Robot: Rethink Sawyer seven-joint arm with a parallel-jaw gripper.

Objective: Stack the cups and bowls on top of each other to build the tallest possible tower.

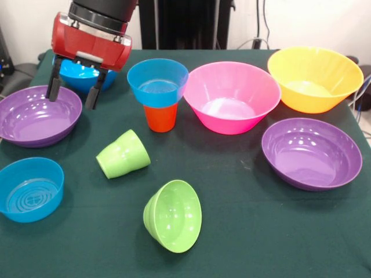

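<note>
You see the tool (73,92) spread above the left purple bowl's (38,116) far rim, while a blue bowl (157,81) sits on the orange cup (160,117).

Dark green tablecloth (243,231) – cables (362,92) at right edge, bkgd.

Red wrist (90,40), black fingers (94,91)

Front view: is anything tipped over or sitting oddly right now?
Yes. The lime green cup lies on its side near the table's middle, and the small lime green bowl in front of it is tipped onto its edge, its opening facing the camera. The other bowls sit upright, including the blue bowl on the orange cup.
</note>
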